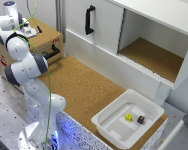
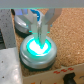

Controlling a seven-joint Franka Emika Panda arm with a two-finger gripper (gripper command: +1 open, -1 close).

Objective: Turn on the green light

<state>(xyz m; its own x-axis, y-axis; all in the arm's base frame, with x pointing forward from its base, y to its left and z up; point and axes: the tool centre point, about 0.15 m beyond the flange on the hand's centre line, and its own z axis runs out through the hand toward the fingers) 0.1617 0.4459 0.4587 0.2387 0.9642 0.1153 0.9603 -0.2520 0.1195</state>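
Note:
In the wrist view a round light button (image 2: 37, 51) with a grey ring glows green. It sits on a cork-covered surface. My gripper (image 2: 40, 40) is right over it, with the fingers (image 2: 35, 27) drawn together and their tips on the glowing dome. It holds nothing. In the exterior view the gripper (image 1: 28, 29) is at the far left over a wooden box (image 1: 49, 41), and the arm hides the button there.
A second round button (image 2: 22, 23), unlit, stands just beside the lit one. A white bin (image 1: 101, 122) holds a yellow cube (image 1: 128, 117) and a purple cube (image 1: 141, 119). A white cabinet (image 1: 109, 30) with a black handle (image 1: 89, 20) and an open compartment lines the back.

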